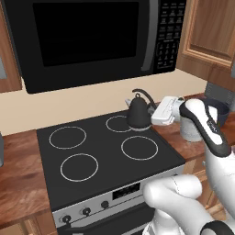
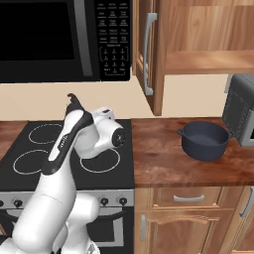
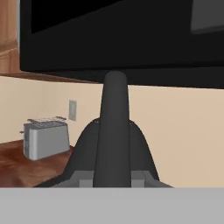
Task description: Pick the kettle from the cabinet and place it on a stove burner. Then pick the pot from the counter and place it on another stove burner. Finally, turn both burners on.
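Note:
The small black kettle (image 1: 138,114) hangs upright from my gripper above the black cooktop. My gripper (image 1: 151,110) reaches it from the right and is shut on its arched handle. In the hand view the handle (image 3: 114,127) rises between my fingertips (image 3: 83,177), with the kettle body behind. From the right base view only the handle's top (image 2: 73,101) peeks over my arm. The dark blue-grey pot (image 2: 204,140) sits on the reddish-brown counter (image 2: 158,161) to the right of the stove. The cabinet (image 2: 151,54) above it hangs open.
A black microwave (image 1: 92,41) hangs low over the cooktop. Knobs (image 1: 85,211) line the stove's front panel. A grey appliance (image 2: 242,109) stands right of the pot. A silver toaster (image 3: 46,138) sits on the counter left of the stove. The burner rings (image 1: 79,166) are bare.

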Controlling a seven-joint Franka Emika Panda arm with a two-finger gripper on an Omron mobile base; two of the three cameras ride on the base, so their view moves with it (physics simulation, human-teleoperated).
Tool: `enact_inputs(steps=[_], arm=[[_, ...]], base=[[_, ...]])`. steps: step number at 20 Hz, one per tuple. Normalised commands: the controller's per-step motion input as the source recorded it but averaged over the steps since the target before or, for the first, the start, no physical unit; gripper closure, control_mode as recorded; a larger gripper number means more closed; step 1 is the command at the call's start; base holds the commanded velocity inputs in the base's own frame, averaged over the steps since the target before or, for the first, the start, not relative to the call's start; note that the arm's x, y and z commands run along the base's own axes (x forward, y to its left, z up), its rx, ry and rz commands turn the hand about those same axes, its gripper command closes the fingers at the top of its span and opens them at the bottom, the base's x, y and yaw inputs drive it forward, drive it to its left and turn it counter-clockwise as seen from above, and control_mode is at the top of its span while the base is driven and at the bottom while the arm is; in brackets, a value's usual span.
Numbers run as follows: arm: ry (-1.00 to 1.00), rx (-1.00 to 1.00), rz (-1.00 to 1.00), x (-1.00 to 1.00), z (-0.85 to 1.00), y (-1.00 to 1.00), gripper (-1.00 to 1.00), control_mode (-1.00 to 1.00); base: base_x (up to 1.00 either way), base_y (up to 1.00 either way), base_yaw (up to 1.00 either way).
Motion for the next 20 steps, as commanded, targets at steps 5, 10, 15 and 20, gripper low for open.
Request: enact_inputs(steps=[5,10,15,20], arm=[[-0.01,0.0,0.0,0.34,-0.15,0.0,1.0,-1.0],[-0.05,0.0,0.0,0.16,-0.18,0.0,1.0,-1.0],[-0.07,0.0,0.0,0.1,-0.17,-0.01,1.0,-1.0],[-0.03,0.0,0.0,0.12,-0.16,-0.01,1.0,-1.0]], base=[[0.0,0.0,0.0],[0.0,0.0,0.0],[0.0,0.0,0.0],[0.0,0.0,0.0]])
